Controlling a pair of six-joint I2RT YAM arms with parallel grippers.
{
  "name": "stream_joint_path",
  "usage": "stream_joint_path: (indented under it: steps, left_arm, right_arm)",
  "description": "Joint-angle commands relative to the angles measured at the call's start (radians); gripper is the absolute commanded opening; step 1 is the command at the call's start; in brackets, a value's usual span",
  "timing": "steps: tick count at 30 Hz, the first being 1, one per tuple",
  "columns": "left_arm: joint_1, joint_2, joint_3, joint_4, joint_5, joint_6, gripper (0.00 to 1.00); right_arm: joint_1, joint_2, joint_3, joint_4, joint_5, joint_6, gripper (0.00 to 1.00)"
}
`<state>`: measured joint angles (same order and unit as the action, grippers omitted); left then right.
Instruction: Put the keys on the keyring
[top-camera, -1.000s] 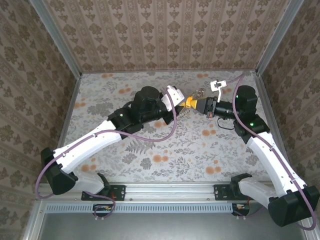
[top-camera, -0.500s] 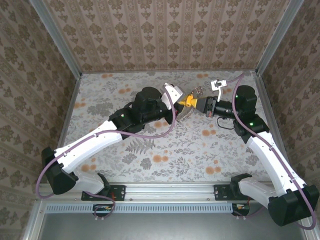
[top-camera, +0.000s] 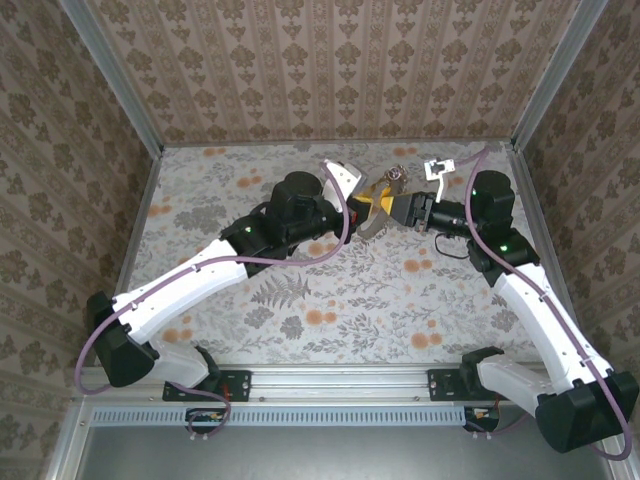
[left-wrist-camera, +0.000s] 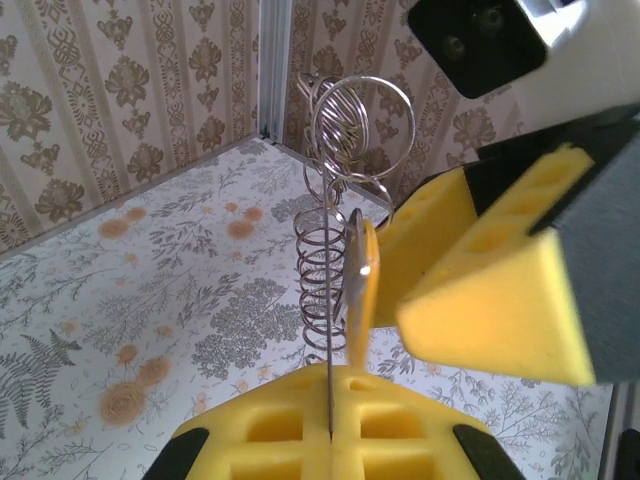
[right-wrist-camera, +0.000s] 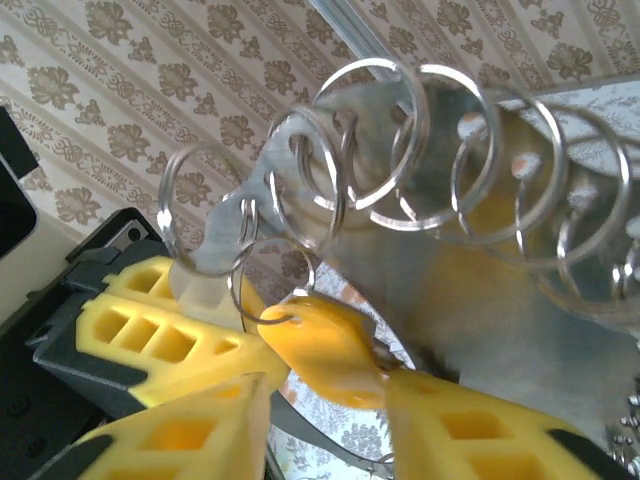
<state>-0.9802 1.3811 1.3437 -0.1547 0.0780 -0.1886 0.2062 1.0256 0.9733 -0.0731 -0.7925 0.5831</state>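
Note:
The keyring is a string of thin silvery rings held up in the air above the back of the table. My left gripper is shut on its thin lower end, and its yellow pads clamp a flat silvery tab. The key has an orange-yellow head and hangs from one small ring; the left wrist view shows the key edge-on. My right gripper is open around the head. The right finger touches the head and the left finger stands apart. Both grippers meet tip to tip.
The floral table lies below, boxed in by patterned walls. A metal corner post stands behind the rings. A purple cable loops off the left arm. A white bracket sits by the right wrist.
The right jaws have parted from the key head. The left gripper has moved slightly toward the back wall, taking the keyring with it.

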Motion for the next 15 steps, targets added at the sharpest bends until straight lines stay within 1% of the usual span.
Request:
stream_joint_path:
  steps: [1, 3, 9, 11, 15]
  left_arm:
    - [0.012, -0.011, 0.040, 0.076, -0.023, -0.050, 0.00]
    - [0.013, -0.016, 0.038, 0.078, -0.033, -0.058, 0.00]
    - [0.018, -0.023, 0.037, 0.082, -0.047, -0.069, 0.00]
    - [0.017, -0.026, 0.035, 0.081, -0.047, -0.070, 0.00]
    - [0.018, -0.027, 0.036, 0.079, -0.047, -0.074, 0.00]
  right_arm:
    - [-0.007, -0.050, 0.003, -0.033, 0.010, -0.003, 0.43]
    - [-0.010, -0.070, 0.003, -0.049, 0.007, -0.003, 0.46]
    - [-0.025, -0.136, 0.046, -0.109, 0.019, -0.014, 0.47]
    - [-0.027, -0.143, 0.065, -0.102, 0.041, -0.001, 0.47]
    - [-0.028, -0.111, 0.101, -0.026, 0.072, 0.063, 0.45]
